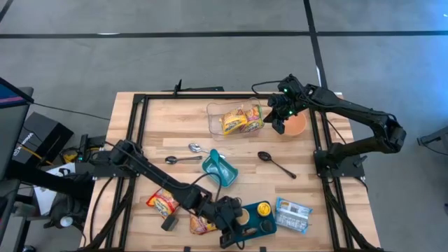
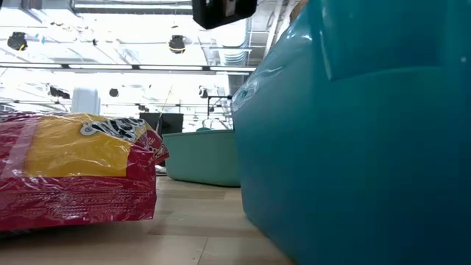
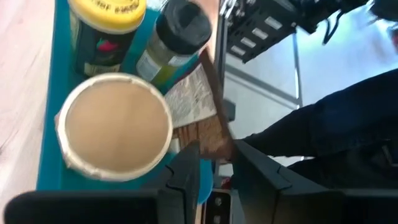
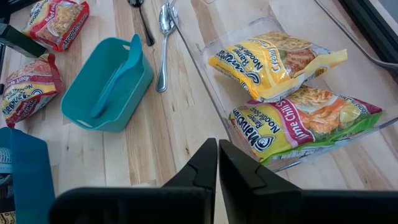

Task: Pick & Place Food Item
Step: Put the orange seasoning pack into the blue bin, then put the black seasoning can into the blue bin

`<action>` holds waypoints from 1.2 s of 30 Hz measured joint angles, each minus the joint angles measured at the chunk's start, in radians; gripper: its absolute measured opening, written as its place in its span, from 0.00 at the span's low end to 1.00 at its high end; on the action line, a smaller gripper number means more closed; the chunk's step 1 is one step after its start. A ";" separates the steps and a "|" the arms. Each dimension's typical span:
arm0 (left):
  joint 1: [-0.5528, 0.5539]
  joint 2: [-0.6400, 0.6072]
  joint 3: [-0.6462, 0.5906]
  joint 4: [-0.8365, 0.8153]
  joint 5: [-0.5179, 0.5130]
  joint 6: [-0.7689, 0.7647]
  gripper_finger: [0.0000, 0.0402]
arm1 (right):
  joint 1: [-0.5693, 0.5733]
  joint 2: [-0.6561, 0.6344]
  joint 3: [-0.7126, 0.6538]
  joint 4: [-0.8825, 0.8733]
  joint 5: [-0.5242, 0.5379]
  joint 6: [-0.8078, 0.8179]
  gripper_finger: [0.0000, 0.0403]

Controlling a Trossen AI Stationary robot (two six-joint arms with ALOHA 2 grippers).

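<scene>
A wooden table (image 1: 168, 126) carries a clear tray (image 1: 213, 119) of noodle packs, an orange bowl (image 1: 298, 125), two metal spoons (image 1: 183, 158), a black spoon (image 1: 275, 164), a teal dish (image 1: 219, 168), two red noodle packs (image 1: 162, 203), a dark teal tray (image 1: 253, 227) and a blue packet (image 1: 292, 214).

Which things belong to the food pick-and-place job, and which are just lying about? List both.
Likely job: ramen packets; clear container holding two more; teal tray of jars; left pincer over it.

Lying about: metal spoons; black spoon; teal dish; orange bowl.
</scene>
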 joint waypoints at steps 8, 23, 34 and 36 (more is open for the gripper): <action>0.025 -0.021 0.000 0.032 -0.001 -0.001 0.19 | 0.000 0.000 0.000 0.000 0.000 0.000 0.03; 0.050 -0.241 0.000 0.019 -0.329 0.000 0.01 | 0.000 0.000 0.000 -0.001 0.000 0.000 0.03; 0.050 -0.407 0.000 -0.096 -0.507 0.000 0.00 | 0.000 0.000 0.000 -0.001 -0.001 -0.001 0.03; 0.050 -0.424 0.000 -0.128 -0.507 -0.003 0.00 | 0.000 0.000 0.000 -0.001 -0.001 -0.001 0.03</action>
